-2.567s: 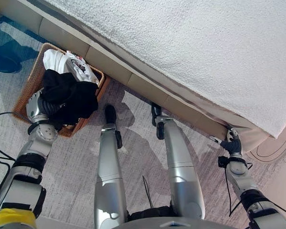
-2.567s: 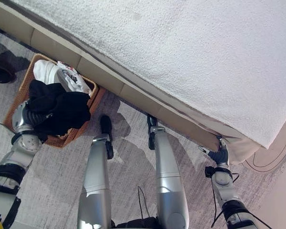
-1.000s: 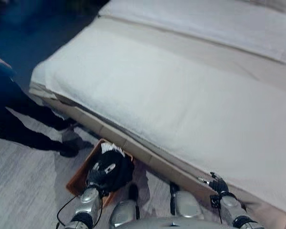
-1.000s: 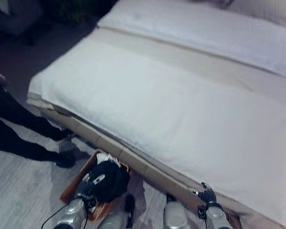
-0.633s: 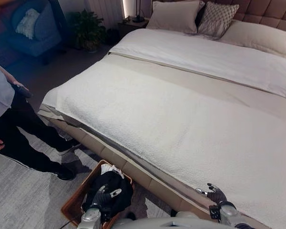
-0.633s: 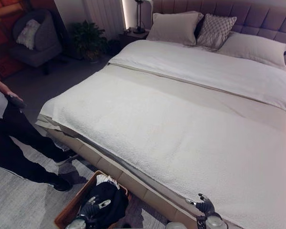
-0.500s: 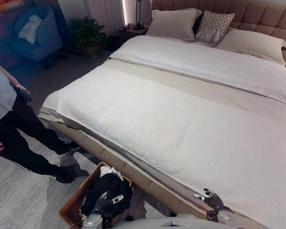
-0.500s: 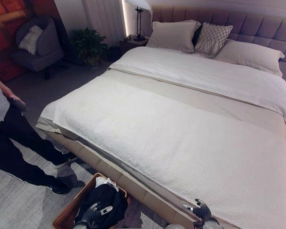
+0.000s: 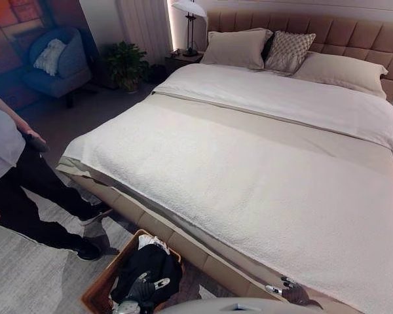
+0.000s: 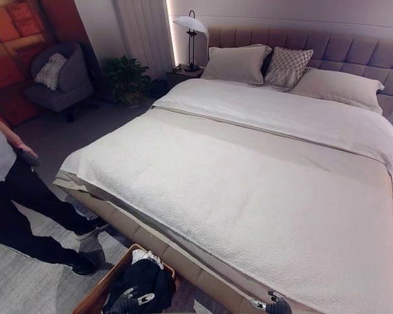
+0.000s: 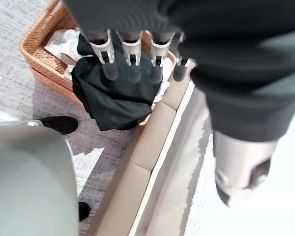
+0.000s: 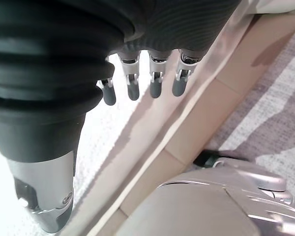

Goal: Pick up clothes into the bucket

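Beside the near edge of the wide cream-covered bed [image 9: 262, 170], the woven rattan basket [image 11: 39, 51] already held black and white clothes [image 9: 147, 271], both the left robot hand [image 11: 132, 54] and right robot hand [image 12: 142, 78] hung slack-fingered and empty, so the next move likely meant scanning for another garment.

Basket [image 9: 99, 292] with clothes [image 9: 144, 269] on floor beside bed [image 9: 249, 163]; person [image 9: 13, 176] to its left.

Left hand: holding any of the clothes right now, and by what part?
Nothing held. The left hand hovers open above the black garment lying in the wicker basket, fingers straight. The right hand is open too, beside the bed edge.
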